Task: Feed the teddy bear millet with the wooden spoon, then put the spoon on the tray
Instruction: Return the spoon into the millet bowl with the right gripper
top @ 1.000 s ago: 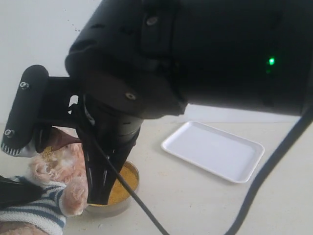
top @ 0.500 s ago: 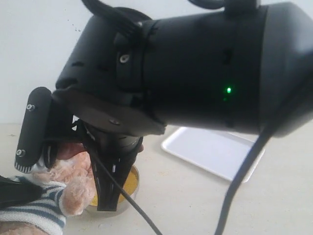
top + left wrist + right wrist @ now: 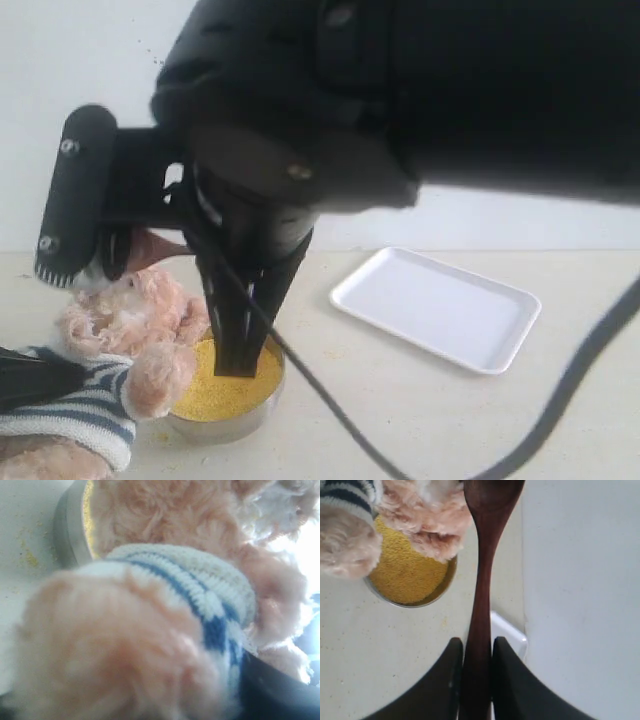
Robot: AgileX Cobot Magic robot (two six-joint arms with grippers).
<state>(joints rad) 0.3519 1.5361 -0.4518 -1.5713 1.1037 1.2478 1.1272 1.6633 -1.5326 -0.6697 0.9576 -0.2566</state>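
Note:
My right gripper (image 3: 477,642) is shut on the thin handle of the dark wooden spoon (image 3: 484,580). The spoon's oval bowl (image 3: 150,250) hovers just above the teddy bear's head (image 3: 130,315). The fuzzy bear (image 3: 432,522) in its striped shirt leans over the metal bowl of yellow millet (image 3: 222,392). My left gripper (image 3: 35,383) lies across the bear's striped shirt. In the left wrist view the plush (image 3: 150,605) fills the frame, with one dark finger (image 3: 280,692) at its edge. The white tray (image 3: 435,305) lies flat to the right with nothing on it.
My right arm's black body (image 3: 420,90) blocks the upper part of the exterior view, and its cable (image 3: 330,410) hangs down past the bowl. Loose millet grains (image 3: 27,555) lie on the pale table (image 3: 420,430) beside the bowl's rim (image 3: 67,530).
My right gripper has lifted with the spoon, so the spoon's bowl now sits higher above the bear's face. More of the millet bowl shows. The bear and left gripper have stayed put.

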